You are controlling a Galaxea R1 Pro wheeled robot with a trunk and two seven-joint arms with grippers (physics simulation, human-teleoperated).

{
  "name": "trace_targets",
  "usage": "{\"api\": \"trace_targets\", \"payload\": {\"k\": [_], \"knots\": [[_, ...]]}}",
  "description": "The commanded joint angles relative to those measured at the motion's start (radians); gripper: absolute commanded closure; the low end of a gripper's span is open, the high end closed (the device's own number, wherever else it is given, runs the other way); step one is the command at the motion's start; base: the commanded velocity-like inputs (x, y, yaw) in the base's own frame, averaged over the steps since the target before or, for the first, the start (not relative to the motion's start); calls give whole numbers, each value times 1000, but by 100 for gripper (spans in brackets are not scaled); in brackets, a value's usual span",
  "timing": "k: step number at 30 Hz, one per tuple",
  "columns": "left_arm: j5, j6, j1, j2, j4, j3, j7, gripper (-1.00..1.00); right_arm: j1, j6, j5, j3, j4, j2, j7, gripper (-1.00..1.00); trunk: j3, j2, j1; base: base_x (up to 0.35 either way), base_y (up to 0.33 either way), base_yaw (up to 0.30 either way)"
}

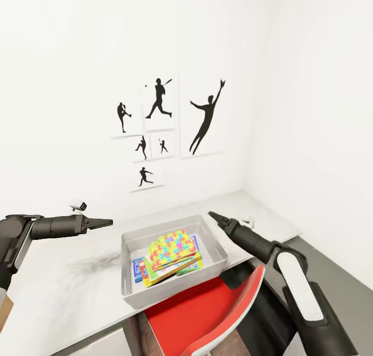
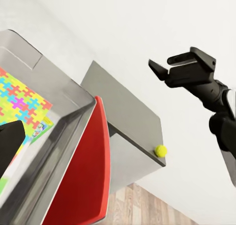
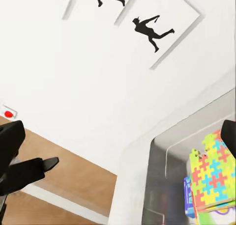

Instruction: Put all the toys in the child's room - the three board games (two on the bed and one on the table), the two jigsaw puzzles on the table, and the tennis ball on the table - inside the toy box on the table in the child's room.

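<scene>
I face the white wall above the table [image 1: 62, 294], where the toy box [image 1: 215, 239] holds a jigsaw puzzle [image 1: 172, 248] stacked over board games [image 1: 139, 269]. My right gripper [image 2: 169, 68] hovers with jaws apart; my left gripper [image 1: 106, 222] is open too. The tennis ball [image 2: 160, 150] sits at the table's corner.

Left black two-finger gripper [image 1: 106, 222] on its grey-black arm extends level, pointing inward, fingers wide apart (nothing held). Right black two-finger gripper [image 2: 169, 68] faces it from opposite, raised on an angled arm, fingers parted, empty.
</scene>
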Motion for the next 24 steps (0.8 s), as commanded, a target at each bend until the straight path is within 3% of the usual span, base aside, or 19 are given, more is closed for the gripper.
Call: {"api": "trace_targets", "payload": {"k": [1,7,10,11,14,15,20,24], "knots": [[-1,11,-1,0,0,0,-4,-100,13,3,-9,-14,-5,-13,20,-100,-1,-2,1,0,0,0],[-1,11,-1,1,0,0,-4,-100,96,3,-43,-104,-18,-74,150,-100,9,-2,1,0,0,0],[-1,11,-1,5,0,0,-4,-100,164,2,-49,-183,-21,-103,266,-100,14,-2,1,0,0,0],[0,11,-1,10,0,0,-4,-100,199,1,-50,-228,-20,-114,328,-100,15,-2,1,0,0,0],[0,11,-1,15,0,0,-4,-100,251,-1,-47,-293,-17,-123,424,-100,20,-2,1,0,0,0],[1,11,-1,17,0,0,-4,-100,283,-4,-45,-328,-15,-126,485,-100,22,-2,1,0,0,0],[2,11,-1,19,0,-1,-4,-100,356,-21,-33,-386,-10,-127,612,-100,30,-2,1,0,0,0],[2,11,-1,20,0,0,-4,-100,375,-41,-23,-399,-8,-127,645,-100,36,-2,1,0,0,0]]}}
